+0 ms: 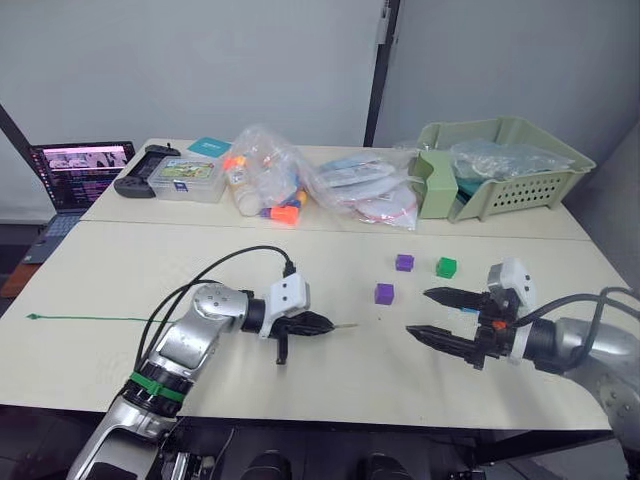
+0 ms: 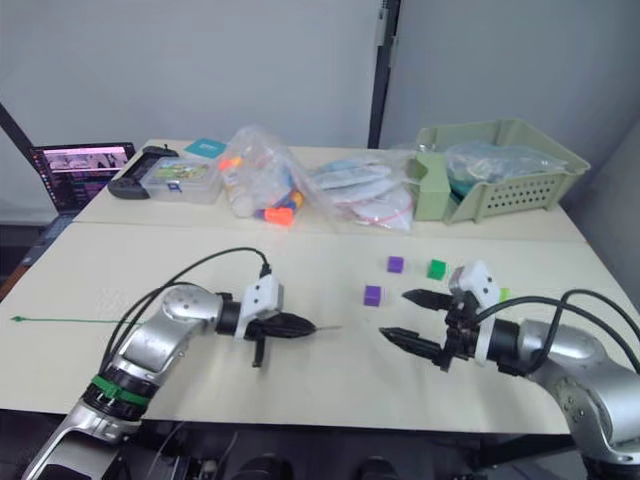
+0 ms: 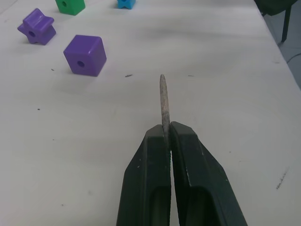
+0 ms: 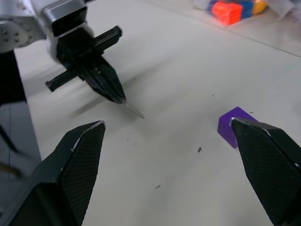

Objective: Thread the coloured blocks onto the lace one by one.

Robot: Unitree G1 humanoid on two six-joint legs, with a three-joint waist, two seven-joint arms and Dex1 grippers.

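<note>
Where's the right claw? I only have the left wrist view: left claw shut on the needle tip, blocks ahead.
Observer: The right claw is open and empty, just right of the purple cube.
Operator: Where does the lace go behind the left claw?
Observer: The lace lies straight on the table, running out toward the robot's left edge.
Operator: Any clutter further out?
Observer: Clear bags of toy pieces and a green basket sit on the far side.
</note>
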